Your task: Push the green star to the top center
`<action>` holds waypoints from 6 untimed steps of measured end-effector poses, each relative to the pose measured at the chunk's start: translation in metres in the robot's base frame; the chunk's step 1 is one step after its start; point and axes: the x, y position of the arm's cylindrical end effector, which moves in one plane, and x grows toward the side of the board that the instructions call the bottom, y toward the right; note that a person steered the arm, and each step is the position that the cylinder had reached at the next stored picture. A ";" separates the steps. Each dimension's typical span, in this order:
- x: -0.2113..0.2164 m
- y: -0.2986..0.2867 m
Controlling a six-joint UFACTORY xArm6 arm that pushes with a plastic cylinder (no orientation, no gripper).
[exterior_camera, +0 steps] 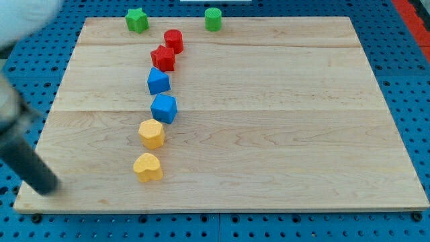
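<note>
The green star [136, 20] sits at the board's top edge, left of centre. A round green block [213, 19] sits at the top edge near centre. My rod comes in blurred from the view's left, and my tip [47, 189] is moving near the board's bottom left corner, far from the green star and left of the yellow blocks.
A line of blocks runs down from the star: a red cylinder [174, 40], a red star-like block [162, 58], two blue blocks [158, 81] [164, 108], a yellow hexagon [152, 134] and a yellow heart [148, 167]. The wooden board [282, 121] lies on a blue pegboard.
</note>
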 end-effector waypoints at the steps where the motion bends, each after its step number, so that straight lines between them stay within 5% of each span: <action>1: -0.113 -0.025; 4: -0.310 -0.006; 6: -0.370 0.040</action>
